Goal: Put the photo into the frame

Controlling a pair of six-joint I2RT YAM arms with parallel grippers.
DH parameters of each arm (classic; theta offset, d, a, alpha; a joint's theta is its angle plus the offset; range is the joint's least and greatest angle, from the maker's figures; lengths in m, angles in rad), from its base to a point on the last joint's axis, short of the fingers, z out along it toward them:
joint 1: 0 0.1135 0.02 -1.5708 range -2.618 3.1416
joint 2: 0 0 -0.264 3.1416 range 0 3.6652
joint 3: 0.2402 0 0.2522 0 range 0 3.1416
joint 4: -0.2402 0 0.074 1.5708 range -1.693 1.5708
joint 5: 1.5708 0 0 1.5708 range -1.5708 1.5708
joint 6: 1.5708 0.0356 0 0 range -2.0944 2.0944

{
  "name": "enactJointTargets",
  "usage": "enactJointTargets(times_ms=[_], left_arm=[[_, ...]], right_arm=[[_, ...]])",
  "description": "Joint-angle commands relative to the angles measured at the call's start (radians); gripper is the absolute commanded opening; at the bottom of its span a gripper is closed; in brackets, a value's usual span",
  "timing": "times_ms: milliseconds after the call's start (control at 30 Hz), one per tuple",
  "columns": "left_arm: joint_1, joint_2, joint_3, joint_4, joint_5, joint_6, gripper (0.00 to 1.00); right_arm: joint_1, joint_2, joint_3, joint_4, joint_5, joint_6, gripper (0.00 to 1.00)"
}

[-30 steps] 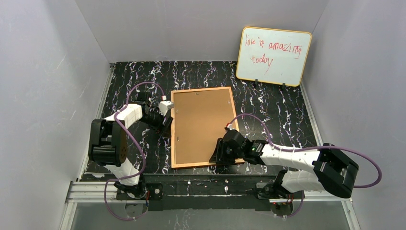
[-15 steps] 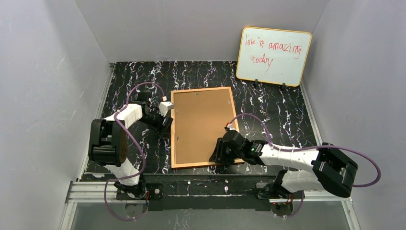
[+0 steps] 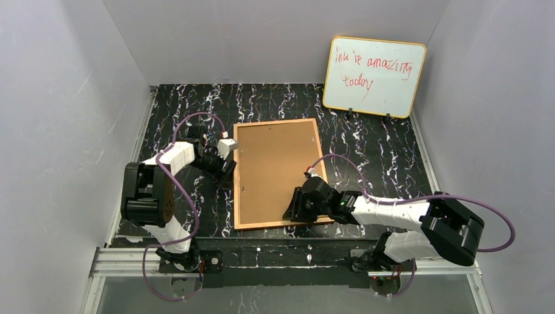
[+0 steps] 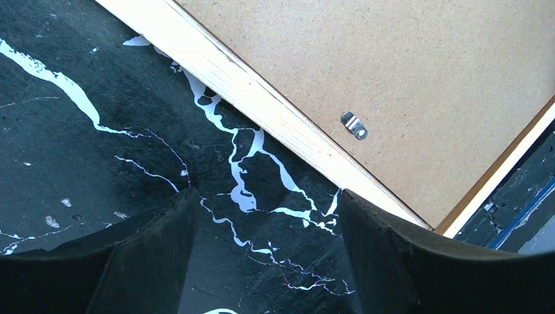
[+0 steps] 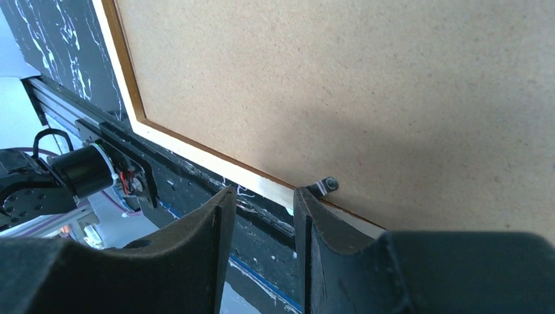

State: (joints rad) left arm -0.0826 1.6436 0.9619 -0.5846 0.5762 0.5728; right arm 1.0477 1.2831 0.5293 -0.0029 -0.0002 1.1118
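The frame [image 3: 275,173] lies face down in the middle of the table, with its plain brown board back up. The photo is not in view. My left gripper [image 3: 228,172] is open and low over the table, just beside the frame's left edge [image 4: 275,111], holding nothing. A small metal tab [image 4: 354,125] sits on the backing near it. My right gripper [image 3: 292,212] is at the middle of the frame's near edge. Its jaws stand a little apart and empty [image 5: 263,191], with one fingertip [image 5: 302,196] next to a metal tab [image 5: 325,186] on the backing [image 5: 327,78].
A yellow-edged whiteboard [image 3: 373,76] with red handwriting leans against the back wall at the right. Grey walls close in on three sides. A metal rail [image 3: 275,258] with the arm bases runs along the near edge, close to the frame's near side.
My right gripper has shifted slightly left along the frame's near edge. The left arm and the frame have not moved.
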Motion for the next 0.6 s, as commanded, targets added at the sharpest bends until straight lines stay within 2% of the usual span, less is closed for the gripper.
enactJointTargets(times_ms=[0,300,567], left_arm=[[-0.005,-0.036,0.009,-0.036,0.02,0.02,0.74],[-0.005,-0.034,0.01,-0.04,0.022,0.024,0.74],[-0.005,-0.033,0.011,-0.046,0.02,0.033,0.74]], right_arm=[[0.003,0.043,0.024,-0.025,0.05,-0.021,0.46],[0.003,0.053,0.065,-0.005,0.034,-0.048,0.46],[0.023,-0.119,0.07,-0.038,0.038,-0.058,0.48]])
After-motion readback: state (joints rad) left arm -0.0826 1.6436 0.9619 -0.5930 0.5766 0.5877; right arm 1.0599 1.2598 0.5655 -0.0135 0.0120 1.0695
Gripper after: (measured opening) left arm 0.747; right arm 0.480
